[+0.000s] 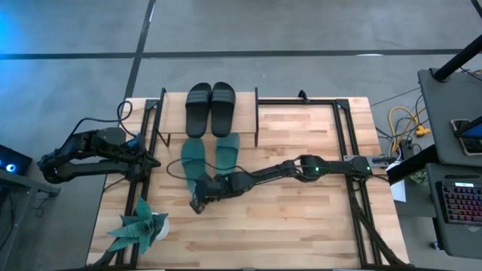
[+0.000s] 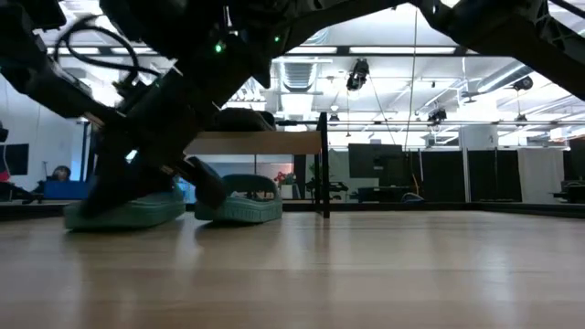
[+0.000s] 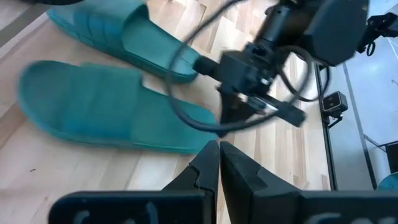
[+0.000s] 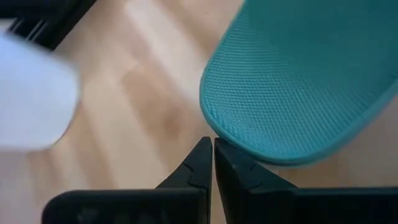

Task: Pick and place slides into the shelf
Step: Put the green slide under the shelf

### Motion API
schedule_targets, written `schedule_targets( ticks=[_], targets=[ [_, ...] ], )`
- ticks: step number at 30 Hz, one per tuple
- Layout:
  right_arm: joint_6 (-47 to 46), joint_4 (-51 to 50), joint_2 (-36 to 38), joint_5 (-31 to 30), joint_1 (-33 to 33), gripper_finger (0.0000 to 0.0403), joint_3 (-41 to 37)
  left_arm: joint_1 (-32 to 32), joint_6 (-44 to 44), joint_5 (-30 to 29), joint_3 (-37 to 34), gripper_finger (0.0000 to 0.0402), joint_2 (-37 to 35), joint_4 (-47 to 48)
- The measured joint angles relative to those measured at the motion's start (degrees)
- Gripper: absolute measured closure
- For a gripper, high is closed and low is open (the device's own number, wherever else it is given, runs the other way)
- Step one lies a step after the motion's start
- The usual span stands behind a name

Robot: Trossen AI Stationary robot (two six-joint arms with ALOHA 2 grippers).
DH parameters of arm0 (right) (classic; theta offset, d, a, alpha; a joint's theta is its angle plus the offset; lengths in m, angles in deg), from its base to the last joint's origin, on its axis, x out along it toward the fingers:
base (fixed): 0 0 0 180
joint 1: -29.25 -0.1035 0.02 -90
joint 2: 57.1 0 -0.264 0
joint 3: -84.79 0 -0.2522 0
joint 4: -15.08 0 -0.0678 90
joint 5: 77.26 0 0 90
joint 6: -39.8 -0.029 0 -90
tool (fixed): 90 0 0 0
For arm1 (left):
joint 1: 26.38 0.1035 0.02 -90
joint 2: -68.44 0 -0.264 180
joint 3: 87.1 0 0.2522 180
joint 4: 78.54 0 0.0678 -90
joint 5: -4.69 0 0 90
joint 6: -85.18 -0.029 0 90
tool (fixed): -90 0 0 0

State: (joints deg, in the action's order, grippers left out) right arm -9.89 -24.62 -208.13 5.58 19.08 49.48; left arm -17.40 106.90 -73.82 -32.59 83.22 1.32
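Reaching across the tabletop (image 1: 301, 218), the right gripper (image 1: 197, 203) sits at the heel end of the teal slides (image 1: 194, 160).

Its fingers (image 4: 200, 163) are pressed together, holding nothing, with the tips just beside the rounded edge of one teal slide (image 4: 298, 81). Both teal slides lie flat on the tabletop in front of the shelf (image 1: 256, 113), and the black pair (image 1: 211, 107) already rests on the shelf's top board. The left gripper (image 1: 149, 159) waits near the left side of the shelf, its fingers (image 3: 200, 167) also pressed together and empty. A green plant (image 1: 139, 226) stands at the near left corner.

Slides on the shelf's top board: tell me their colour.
Matte black slides, clearest in the high view.
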Motion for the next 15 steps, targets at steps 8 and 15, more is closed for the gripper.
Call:
schedule_targets(
  ticks=[8, 15],
  targets=[
    [0.65, -0.26, 0.04, -1.94, 1.82, 0.039, 1.98, 0.0, 2.51, -0.04, -0.02, 0.0402, 0.0, 0.51],
    [3.61, 0.05, 4.93, -2.12, 0.22, 0.039, 3.92, 0.0, 7.79, -3.04, -0.99, 0.0402, 0.47, 0.45]
  ],
)
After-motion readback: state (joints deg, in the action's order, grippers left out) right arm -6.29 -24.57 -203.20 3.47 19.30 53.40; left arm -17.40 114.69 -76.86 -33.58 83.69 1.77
